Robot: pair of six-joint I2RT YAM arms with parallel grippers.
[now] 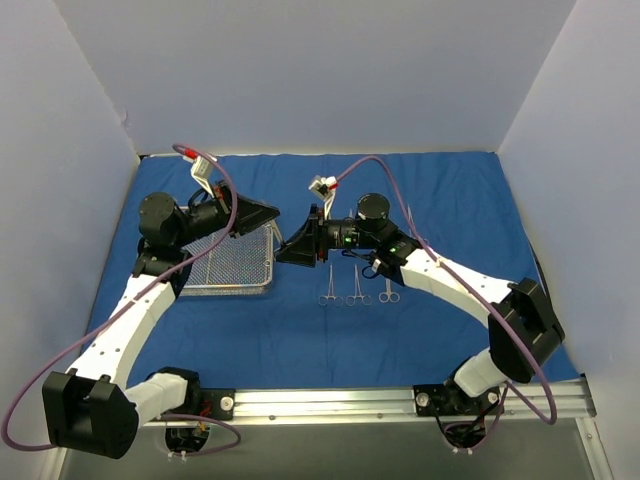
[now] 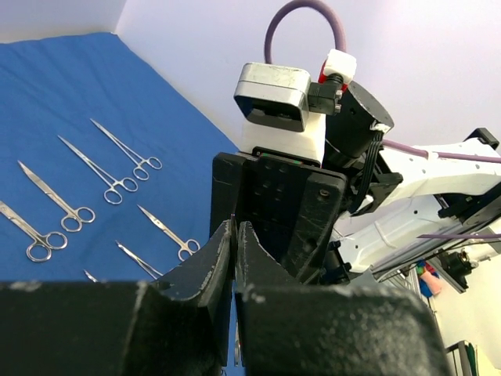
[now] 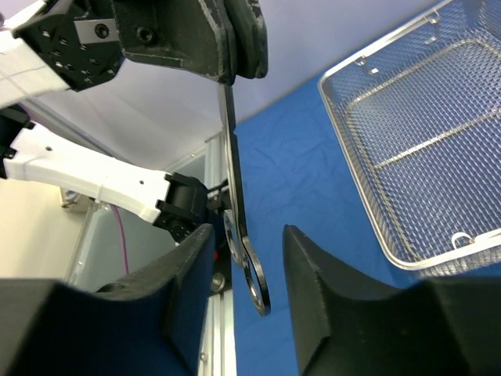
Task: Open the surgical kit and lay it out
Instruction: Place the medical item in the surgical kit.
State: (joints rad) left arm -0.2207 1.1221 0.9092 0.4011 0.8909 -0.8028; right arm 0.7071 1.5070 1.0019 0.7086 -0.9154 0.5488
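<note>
The royal-blue cloth (image 1: 450,200) lies spread over the table. The silver wire-mesh tray (image 1: 230,262) stands on it at the left and looks empty in the right wrist view (image 3: 423,117). My left gripper (image 1: 272,216) (image 2: 236,227) is shut on the tip of a steel ring-handled instrument (image 3: 233,180), which hangs down from it. Its rings (image 3: 256,288) hang between the fingers of my open right gripper (image 3: 247,235) (image 1: 288,245), without touching them. Three instruments (image 1: 356,286) lie in a row right of the tray. Several more instruments (image 2: 94,168) show in the left wrist view.
White walls close the table at the back and sides. The aluminium rail (image 1: 400,402) with the arm bases runs along the near edge. The two grippers face each other just right of the tray's far corner.
</note>
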